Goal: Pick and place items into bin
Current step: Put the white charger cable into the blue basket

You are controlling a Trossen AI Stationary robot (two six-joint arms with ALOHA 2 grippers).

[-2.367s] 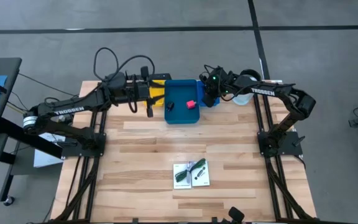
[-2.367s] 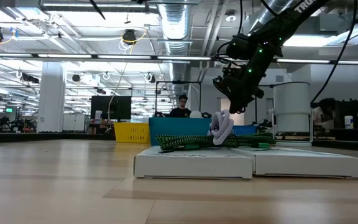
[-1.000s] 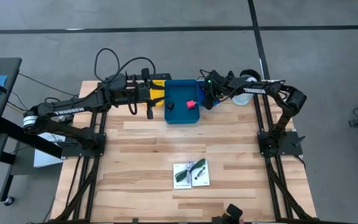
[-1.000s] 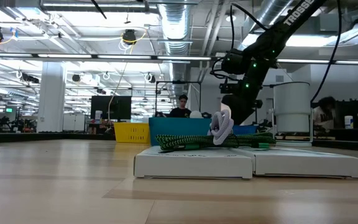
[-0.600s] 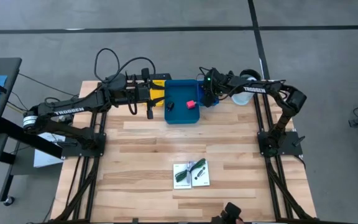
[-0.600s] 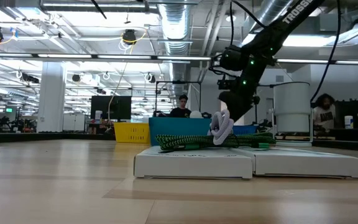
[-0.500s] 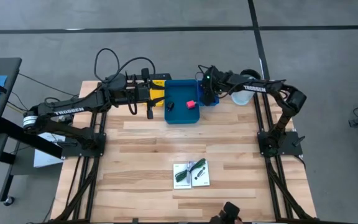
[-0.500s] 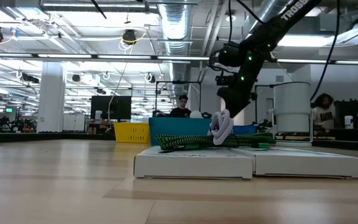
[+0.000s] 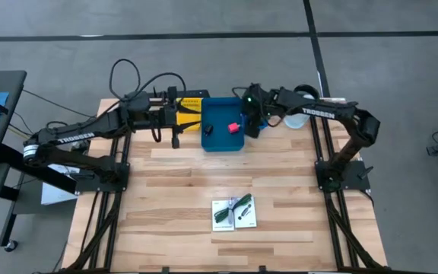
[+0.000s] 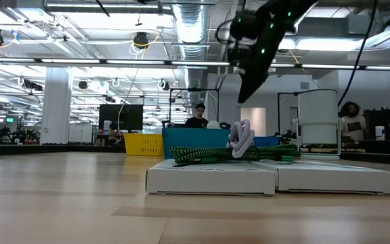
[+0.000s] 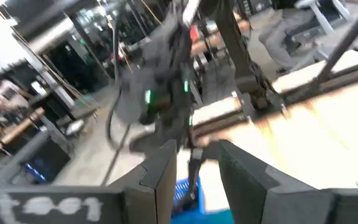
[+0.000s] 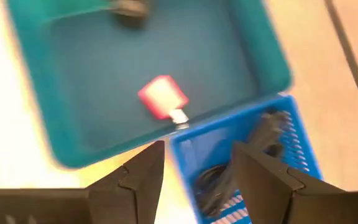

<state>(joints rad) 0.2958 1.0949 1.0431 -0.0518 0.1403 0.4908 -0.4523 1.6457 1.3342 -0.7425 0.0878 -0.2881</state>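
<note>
A blue bin (image 9: pixel 220 138) stands at the table's far edge. In it lie a pink-red block (image 9: pixel 234 127) (image 12: pixel 163 96) and a small black piece (image 9: pixel 208 129). Two flat white boxes lie near the table's front, with a green stringy piece (image 10: pixel 212 154) resting on top of them. My right gripper (image 9: pixel 251 128) (image 12: pixel 194 180) hangs open above the bin's right rim, with nothing between its fingers. My left gripper (image 9: pixel 176 139) (image 11: pixel 197 180) stands open to the left of the bin, raised and holding nothing.
A yellow bin (image 9: pixel 192 114) stands just left of the blue bin, under my left arm. A small blue basket (image 12: pixel 253 162) with black cords sits against the blue bin's right side. A white round container (image 9: pixel 299 118) stands at the far right. People show in the room beyond.
My right gripper has risen well above the bin and gone toward the table's left, from beside the bin's right wall to over its right rim. The block and the boxes have kept their places.
</note>
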